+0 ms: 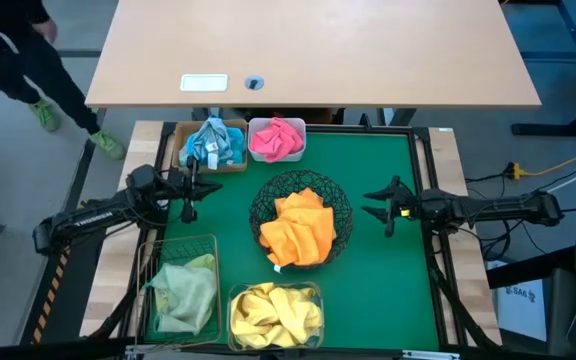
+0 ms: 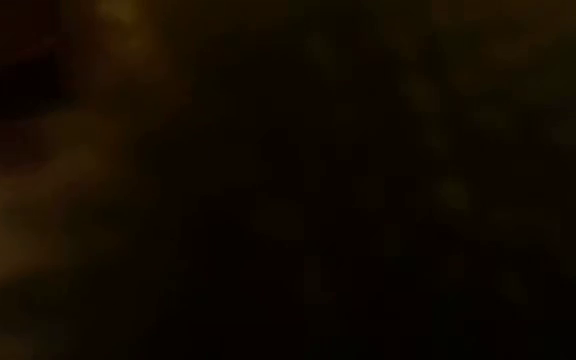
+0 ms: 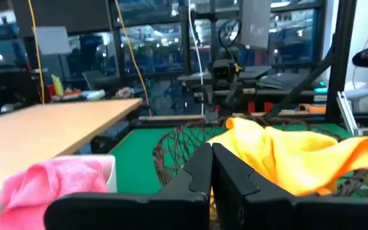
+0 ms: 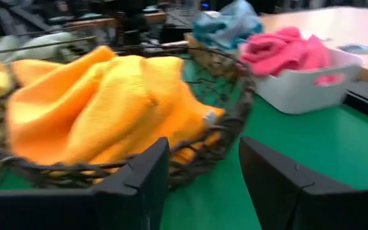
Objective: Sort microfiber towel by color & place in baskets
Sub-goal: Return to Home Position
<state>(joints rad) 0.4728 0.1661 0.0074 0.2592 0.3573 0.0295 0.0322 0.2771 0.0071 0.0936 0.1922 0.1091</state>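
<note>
Orange microfiber towels (image 1: 298, 232) fill the round black wire bowl (image 1: 258, 205), blue towels (image 1: 213, 142) the tan square tray (image 1: 179, 146), pink towel (image 1: 276, 137) the white plastic tub (image 1: 276, 159), pale green towel (image 1: 183, 290) the green wire-mesh square basket (image 1: 180, 240), yellow towels (image 1: 273, 315) the clear plastic box (image 1: 319, 300). None loose on the green-matted bench (image 1: 388, 290), so sorting looks done. Left gripper (image 1: 196, 188) by the tray, jaws shut; right gripper (image 1: 373, 208) by the bowl, jaws open; both empty, nothing btwn them, person (image 1: 58, 90) well off far-left.

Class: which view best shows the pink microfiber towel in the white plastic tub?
High view: the whole pink microfiber towel shows inside the white plastic tub. Wrist views show it side-on; low view is dark.
</note>
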